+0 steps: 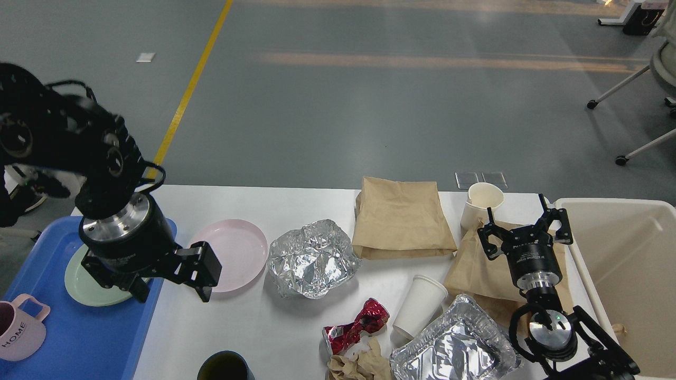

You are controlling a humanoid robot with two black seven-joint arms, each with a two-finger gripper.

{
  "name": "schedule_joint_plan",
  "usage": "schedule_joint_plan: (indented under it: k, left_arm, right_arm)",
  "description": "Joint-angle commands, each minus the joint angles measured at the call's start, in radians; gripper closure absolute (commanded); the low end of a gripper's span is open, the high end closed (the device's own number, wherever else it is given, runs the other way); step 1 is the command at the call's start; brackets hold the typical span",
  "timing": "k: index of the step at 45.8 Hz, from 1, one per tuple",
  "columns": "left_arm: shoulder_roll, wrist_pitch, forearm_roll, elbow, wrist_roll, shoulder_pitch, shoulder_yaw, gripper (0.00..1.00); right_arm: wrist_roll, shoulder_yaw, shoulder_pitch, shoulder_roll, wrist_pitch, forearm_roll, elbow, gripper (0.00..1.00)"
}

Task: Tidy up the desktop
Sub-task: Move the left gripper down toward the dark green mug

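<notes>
Desktop [296, 332] long axis left-right, left claw [171, 291] open, right claw [523, 228] open, both empty

Lab hall, painted floor line [190, 87], office chairs [641, 89]

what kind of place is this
Probably a lab or workshop hall, not a home: bare grey floor with a yellow line, rolling chair legs, and a white table staged with plates and trash.

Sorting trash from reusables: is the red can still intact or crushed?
Crushed. The red can lies on its side on the desktop, its middle pinched in and its wall crumpled.
</notes>
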Motion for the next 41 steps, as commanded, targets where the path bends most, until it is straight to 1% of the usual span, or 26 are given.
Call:
schedule_joint_plan:
  k: [1, 5, 7, 15, 17, 21, 25, 34, 41]
  left_arm:
    - [0.014, 0.138, 0.095, 0.001, 0.019, 0.175, -0.044, 0.08]
    - [0.012, 0.207, 0.166, 0.001, 0.029, 0.284, -0.091, 0.09]
    - [0.013, 0.227, 0.188, 0.001, 0.031, 0.323, -0.107, 0.09]
    - [0.007, 0.347, 0.203, 0.018, 0.028, 0.416, -0.114, 0.1]
    - [0.007, 0.37, 0.215, 0.033, 0.028, 0.461, -0.117, 0.1]
    - [0.003, 0.387, 0.281, 0.061, 0.028, 0.54, -0.143, 0.1]
    - [0.001, 0.399, 0.312, 0.07, 0.028, 0.578, -0.149, 0.1]
    - [-0.022, 0.493, 0.312, 0.101, 0.029, 0.649, -0.154, 0.11]
    - [-0.052, 0.529, 0.31, 0.139, 0.029, 0.695, -0.154, 0.17]
  right_arm:
    - [0.0, 0.001, 0.0, 0.0, 0.0, 0.0, 0.0, 0.0]
    - [0.0, 0.001, 0.0, 0.0, 0.0, 0.0, 0.0, 0.0]
    - [0.0, 0.001, 0.0, 0.0, 0.0, 0.0, 0.0, 0.0]
    - [0.0, 0.001, 0.0, 0.0, 0.0, 0.0, 0.0, 0.0]
    - [0.0, 0.001, 0.0, 0.0, 0.001, 0.0, 0.0, 0.0]
    - [0.0, 0.001, 0.0, 0.0, 0.0, 0.0, 0.0, 0.0]
    - [0.0, 0.001, 0.0, 0.0, 0.0, 0.0, 0.0, 0.0]
    - [0.0, 0.001, 0.0, 0.0, 0.0, 0.0, 0.0, 0.0]
    - [0.0, 0.001, 0.0, 0.0, 0.0, 0.0, 0.0, 0.0]
